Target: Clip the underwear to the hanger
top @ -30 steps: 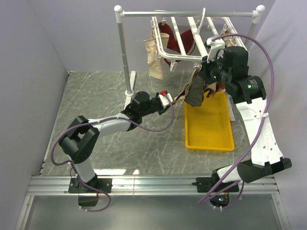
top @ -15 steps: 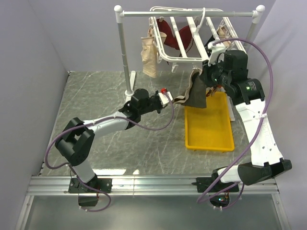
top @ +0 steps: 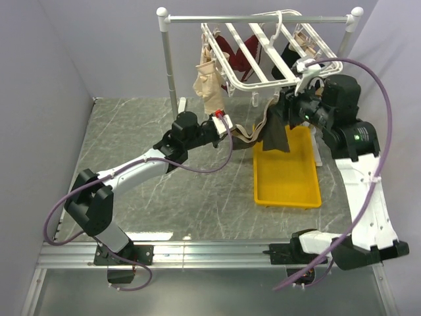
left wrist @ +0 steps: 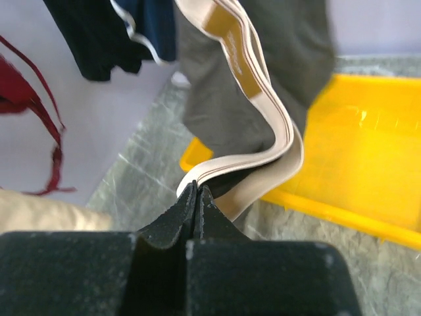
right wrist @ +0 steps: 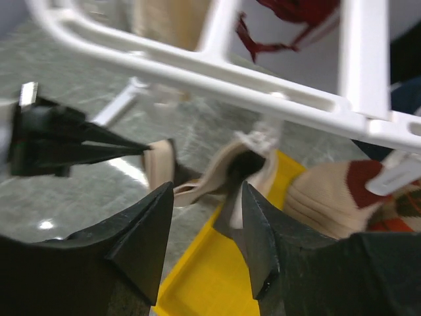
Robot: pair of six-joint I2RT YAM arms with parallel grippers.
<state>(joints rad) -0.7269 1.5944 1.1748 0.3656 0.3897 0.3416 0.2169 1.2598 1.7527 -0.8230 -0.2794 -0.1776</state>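
**Left claw pinching the band, right claw open**

Dark grey-brown fabric underwear (top: 275, 130) with a beige band is hanging above the yellow plastic tray (top: 287, 172), at 6 o'clock of the white slatted plastic hanger (top: 258, 84). The left gripper (left wrist: 197, 189) is sitting at its 9 o'clock, jaws clamping the beige band tight. The right gripper (right wrist: 207, 189) is sitting at its 3 o'clock, jaws part open and gripping nothing. Fabric is showing just beyond the gap; contact unclear.

Robot lab booth (plain lilac walls (top: 39, 99), aluminium rail (top: 210, 253)).
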